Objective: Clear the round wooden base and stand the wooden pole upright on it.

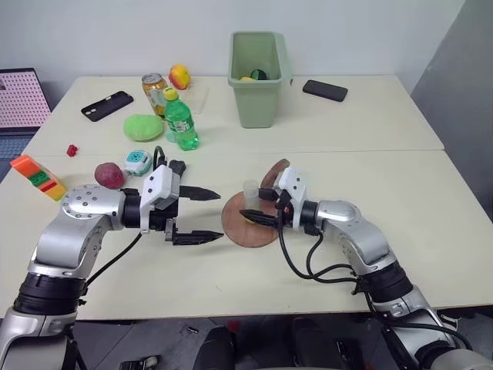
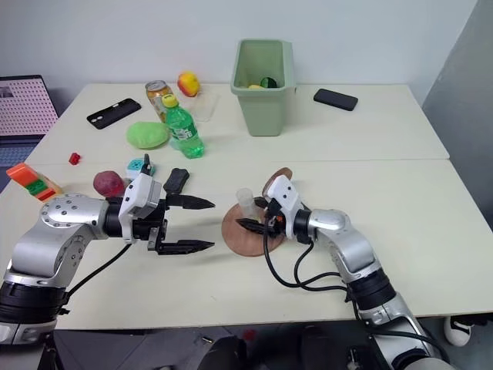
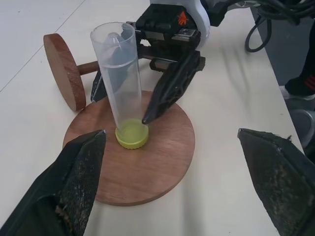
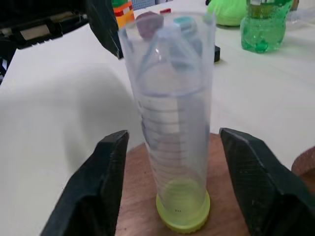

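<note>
Right claw [image 1: 255, 216] sits half-open around the clear tube [image 3: 119, 83], not gripping; pinch low, lift straight off the round wooden base [image 3: 157, 162].

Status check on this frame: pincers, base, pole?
Right pincer open around clear tube, no grip. Left pincer open, empty. Tube stands on round base; pole lies behind it.

Two pale tables [image 1: 370, 131] pushed together, seam between; plain white wall [image 1: 115, 31] behind; grey panel [image 1: 462, 85] at right.
</note>
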